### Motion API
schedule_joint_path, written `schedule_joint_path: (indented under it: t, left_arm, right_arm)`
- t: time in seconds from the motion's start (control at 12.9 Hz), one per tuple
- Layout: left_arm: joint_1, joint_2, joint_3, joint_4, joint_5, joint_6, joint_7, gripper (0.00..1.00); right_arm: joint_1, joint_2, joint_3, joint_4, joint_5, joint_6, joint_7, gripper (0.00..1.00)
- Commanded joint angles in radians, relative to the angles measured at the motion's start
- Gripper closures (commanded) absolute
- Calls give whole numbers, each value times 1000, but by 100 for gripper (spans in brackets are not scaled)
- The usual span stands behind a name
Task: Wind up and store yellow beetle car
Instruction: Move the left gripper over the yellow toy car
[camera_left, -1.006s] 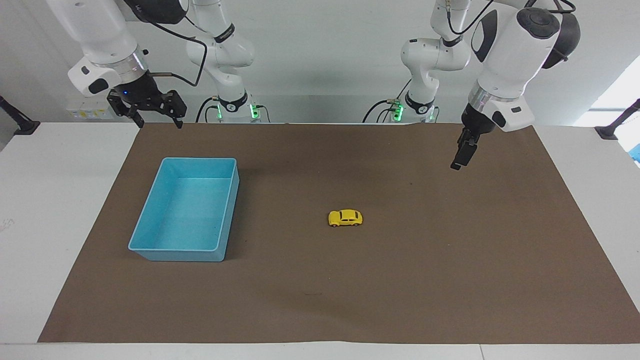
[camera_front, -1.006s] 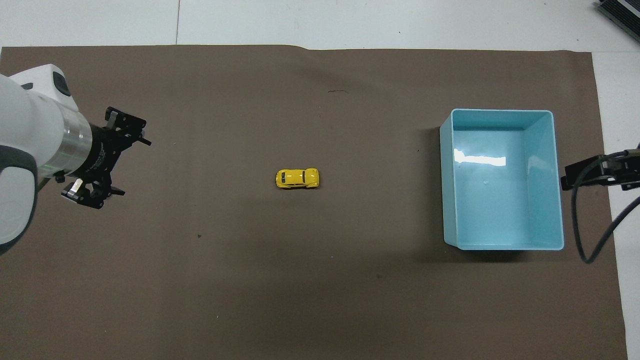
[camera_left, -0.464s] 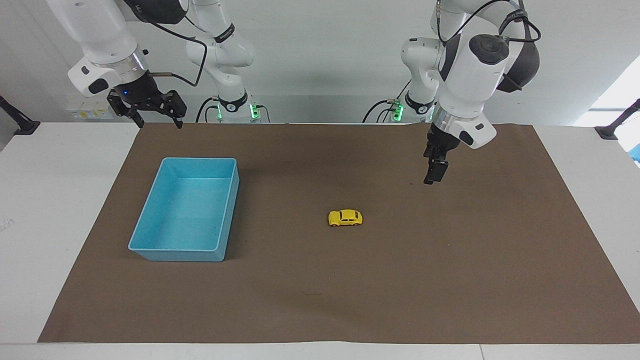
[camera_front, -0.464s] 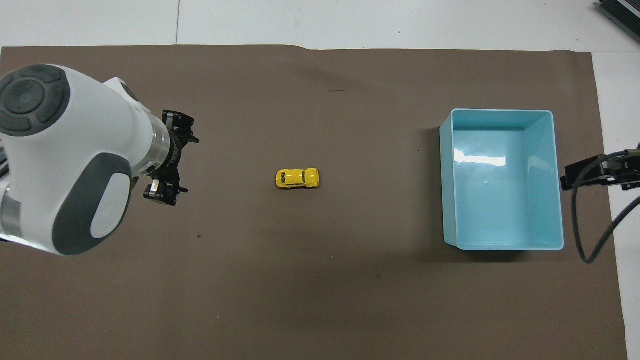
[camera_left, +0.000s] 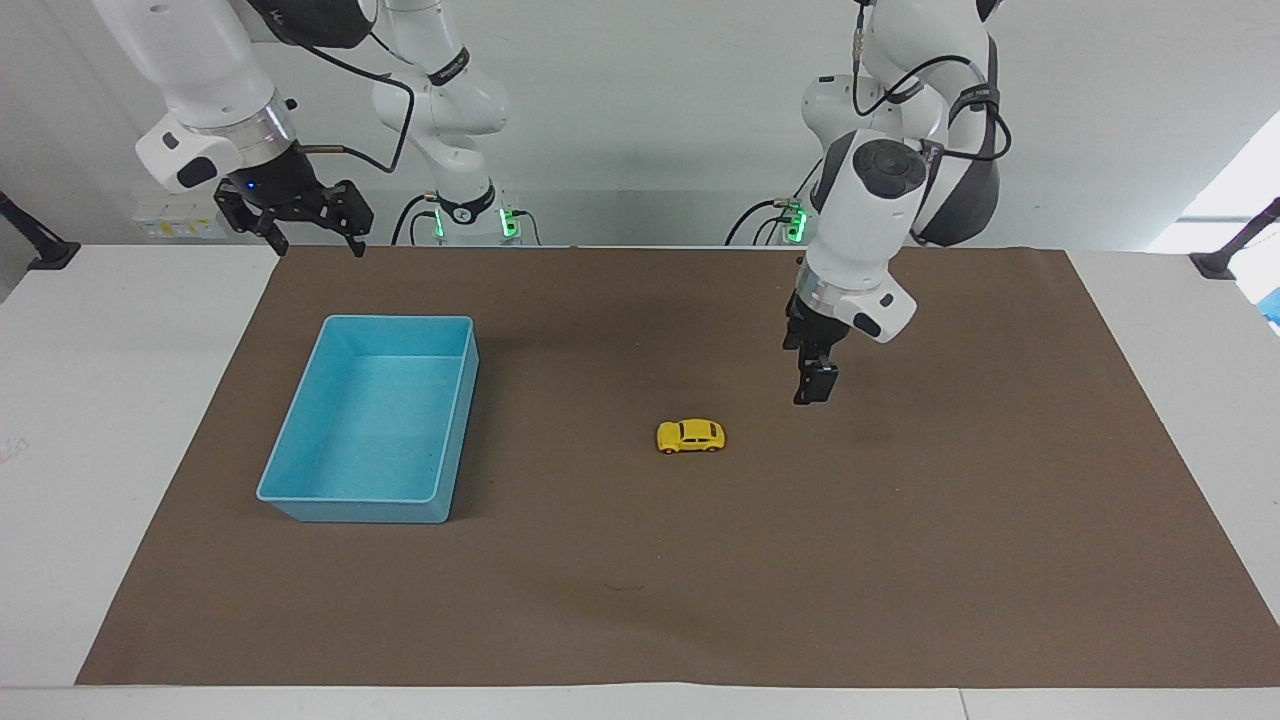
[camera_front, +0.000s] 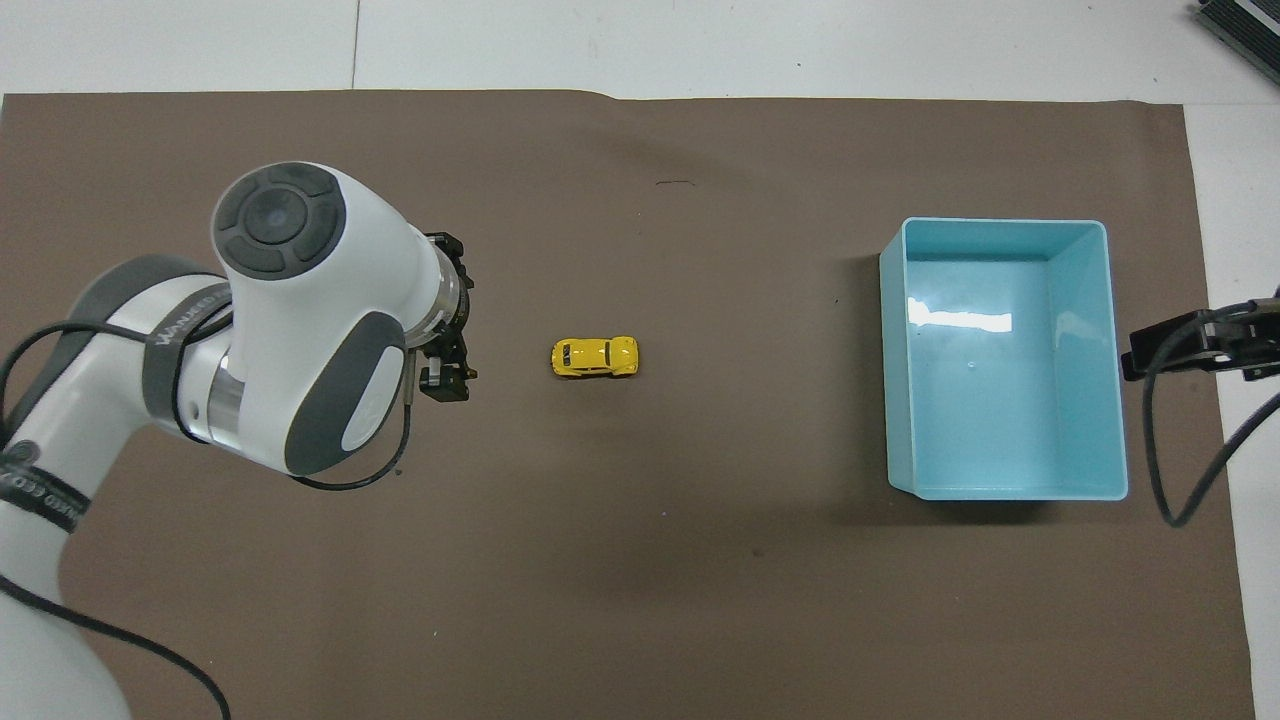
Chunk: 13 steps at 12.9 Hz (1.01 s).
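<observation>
One yellow beetle car (camera_left: 691, 436) is seen on the brown mat of the tabletop (camera_left: 60, 420), well apart from the blue bin (camera_left: 300, 440), which is toward the right arm's end. Its long axis is laid along the table, end to end. Left claw (camera_left: 812, 388) is held low over the mat just beside the car, toward the left arm's end; finger gap is fully open. Right claw (camera_left: 297, 222), spread wide, is kept waiting above the mat's edge by the bin. Left arm is judged nearer.
</observation>
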<state>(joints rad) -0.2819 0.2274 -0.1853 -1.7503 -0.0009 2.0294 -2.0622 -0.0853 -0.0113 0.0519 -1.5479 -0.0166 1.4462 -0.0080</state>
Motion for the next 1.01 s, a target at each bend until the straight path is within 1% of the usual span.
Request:
schedule_joint_path:
  t: [0.0, 0.15, 0.39, 0.46, 0.77, 0.93]
  left_arm:
    - [-20, 59, -20, 9, 35, 51, -120, 0]
    - [-60, 92, -20, 15, 77, 84, -191, 0]
    - [-111, 151, -20, 55, 82, 117, -263, 0]
    - [-114, 158, -20, 64, 96, 121, -285, 0]
    - [-164, 283, -20, 156, 127, 111, -345, 0]
    - [-168, 306, -20, 160, 145, 126, -360, 0]
  right_arm:
    - [-8, 5, 5, 11, 15, -4, 10, 0]
    - [-10, 5, 5, 11, 15, -4, 10, 0]
    - [-10, 5, 5, 11, 15, -4, 10, 0]
    - [-10, 5, 5, 11, 15, -4, 10, 0]
    - [-8, 5, 5, 11, 15, -4, 10, 0]
    - [-10, 5, 5, 11, 15, -4, 10, 0]
